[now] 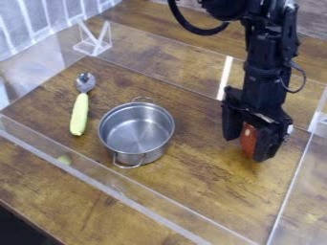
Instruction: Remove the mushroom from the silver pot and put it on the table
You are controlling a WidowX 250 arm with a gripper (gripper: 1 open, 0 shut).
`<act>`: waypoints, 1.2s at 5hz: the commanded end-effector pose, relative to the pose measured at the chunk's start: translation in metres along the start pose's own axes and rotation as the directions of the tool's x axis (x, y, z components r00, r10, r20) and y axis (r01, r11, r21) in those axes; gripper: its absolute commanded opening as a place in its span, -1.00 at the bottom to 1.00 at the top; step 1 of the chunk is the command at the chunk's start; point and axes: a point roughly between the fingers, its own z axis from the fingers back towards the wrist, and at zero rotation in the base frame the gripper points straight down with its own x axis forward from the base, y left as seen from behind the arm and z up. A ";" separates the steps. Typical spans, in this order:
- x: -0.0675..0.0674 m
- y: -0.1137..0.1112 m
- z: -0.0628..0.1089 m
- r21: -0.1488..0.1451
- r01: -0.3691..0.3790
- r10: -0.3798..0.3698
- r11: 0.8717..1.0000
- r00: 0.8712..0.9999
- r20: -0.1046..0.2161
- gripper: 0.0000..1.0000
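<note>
Brown wood-plank table ran wide, grain visible, clear acrylic strips along edges. Silver pot sat empty. Gripper pointed down, jaws spread — mushroom between them, low at tabletop; contact unclear.

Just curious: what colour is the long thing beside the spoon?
Yellow-green, clearest in the camera view.
</note>
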 end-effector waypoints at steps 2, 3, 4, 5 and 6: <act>-0.002 -0.005 0.039 0.033 -0.002 0.000 0.999 0.998 0.071 1.00; -0.006 -0.005 0.044 0.048 -0.040 0.036 0.998 0.996 0.085 1.00; -0.014 0.001 0.053 0.076 -0.066 0.057 0.995 0.992 0.112 1.00; -0.021 0.008 0.058 0.101 -0.080 0.067 0.992 0.989 0.130 1.00; -0.029 0.013 0.063 0.131 -0.089 0.069 0.987 0.986 0.152 1.00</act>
